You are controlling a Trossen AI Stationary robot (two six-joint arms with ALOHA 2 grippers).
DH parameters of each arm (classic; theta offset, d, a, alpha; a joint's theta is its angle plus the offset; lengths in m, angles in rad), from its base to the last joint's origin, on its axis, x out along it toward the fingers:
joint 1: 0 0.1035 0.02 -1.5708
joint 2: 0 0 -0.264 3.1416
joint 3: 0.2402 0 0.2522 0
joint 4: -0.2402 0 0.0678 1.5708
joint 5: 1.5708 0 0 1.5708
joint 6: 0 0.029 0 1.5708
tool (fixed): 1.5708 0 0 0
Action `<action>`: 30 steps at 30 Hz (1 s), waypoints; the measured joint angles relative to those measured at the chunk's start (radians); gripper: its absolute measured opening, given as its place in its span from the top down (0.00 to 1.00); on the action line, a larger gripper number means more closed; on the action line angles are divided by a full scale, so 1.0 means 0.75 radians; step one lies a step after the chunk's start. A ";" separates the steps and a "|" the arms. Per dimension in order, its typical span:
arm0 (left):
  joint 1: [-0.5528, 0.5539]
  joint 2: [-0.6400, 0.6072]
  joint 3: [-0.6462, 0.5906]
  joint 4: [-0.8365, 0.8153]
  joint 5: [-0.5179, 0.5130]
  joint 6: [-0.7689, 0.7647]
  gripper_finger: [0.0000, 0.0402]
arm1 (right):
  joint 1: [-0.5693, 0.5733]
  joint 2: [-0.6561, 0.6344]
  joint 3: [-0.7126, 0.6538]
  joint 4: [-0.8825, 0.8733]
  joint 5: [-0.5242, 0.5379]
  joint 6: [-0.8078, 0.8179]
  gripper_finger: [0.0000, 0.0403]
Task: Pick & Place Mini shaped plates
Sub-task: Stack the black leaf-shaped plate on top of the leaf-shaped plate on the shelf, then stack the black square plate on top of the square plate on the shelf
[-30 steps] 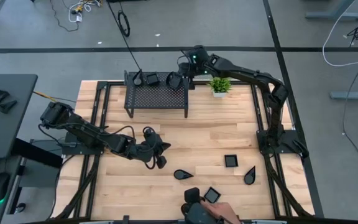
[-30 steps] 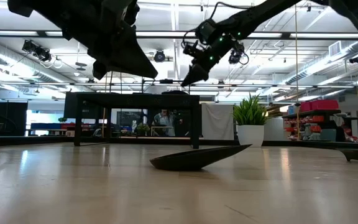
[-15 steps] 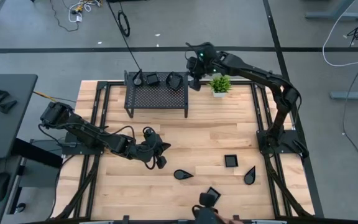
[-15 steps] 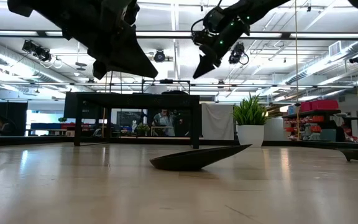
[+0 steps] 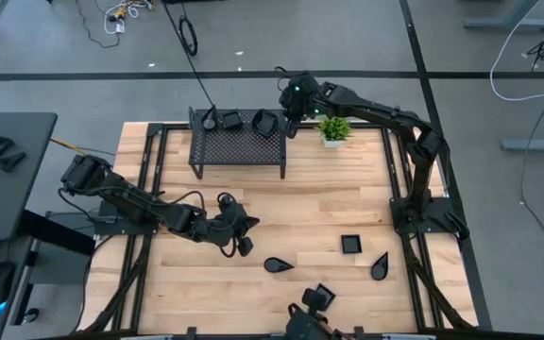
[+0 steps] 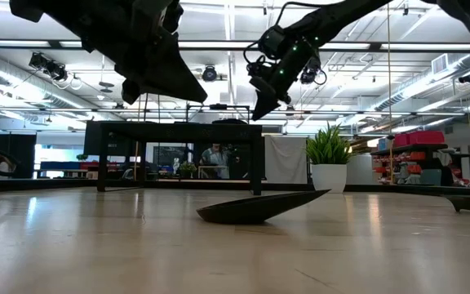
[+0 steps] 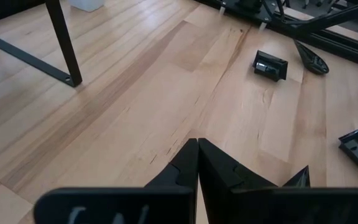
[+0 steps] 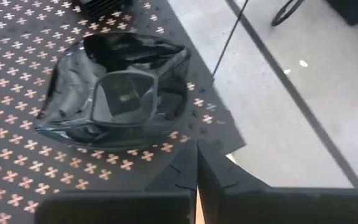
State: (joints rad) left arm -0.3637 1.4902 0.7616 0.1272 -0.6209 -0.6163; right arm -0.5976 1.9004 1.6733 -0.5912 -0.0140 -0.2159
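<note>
The black perforated metal rack (image 5: 238, 146) stands at the far edge of the pale wooden table (image 5: 329, 208) and serves as the landmark here. Three glossy black mini plates sit on its top: a teardrop-shaped one (image 5: 211, 120) at the end farthest from the plant, a squarish one (image 5: 231, 120) beside it, and a rounded wavy-rim plate (image 5: 264, 122) at the end nearest the small green potted plant (image 5: 333, 129). In the right wrist view this wavy-rim plate (image 8: 120, 93) lies flat on the rack's mesh.

The right gripper (image 5: 292, 126) hangs above the rack's plant-side end, just beside the wavy-rim plate, its two dark fingers pressed together and holding nothing; the right wrist view shows the fingertips (image 8: 185, 171) meeting with no gap.

The left gripper (image 5: 242, 243) hovers low over the table, well in front of the rack, its fingers likewise pressed together and empty.

Further from the rack, toward the table's near edge, four more glossy black plates lie apart on the wood: a leaf-shaped plate (image 5: 277, 265), a square plate (image 5: 350, 245), a teardrop plate (image 5: 380, 267) and a square plate (image 5: 319, 297) right at the near edge. The low view shows the leaf-shaped plate (image 6: 255, 207) resting flat on the table.
</note>
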 joint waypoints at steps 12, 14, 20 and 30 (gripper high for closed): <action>-0.001 0.000 0.000 0.000 0.001 0.000 0.96 | 0.058 0.047 -0.001 0.007 -0.039 0.062 0.99; -0.001 0.001 0.000 0.001 0.002 0.000 0.96 | 0.062 0.050 -0.001 -0.001 -0.042 0.071 0.99; -0.001 0.001 0.000 0.003 0.003 -0.001 0.96 | 0.081 0.047 -0.001 0.034 -0.042 0.073 0.99; 0.000 0.001 0.000 0.010 0.021 -0.008 0.96 | 0.135 -0.133 -0.001 -0.024 -0.033 0.005 0.99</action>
State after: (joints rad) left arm -0.3640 1.4906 0.7616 0.1348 -0.6052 -0.6224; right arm -0.4963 1.8003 1.6726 -0.6095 -0.0384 -0.2120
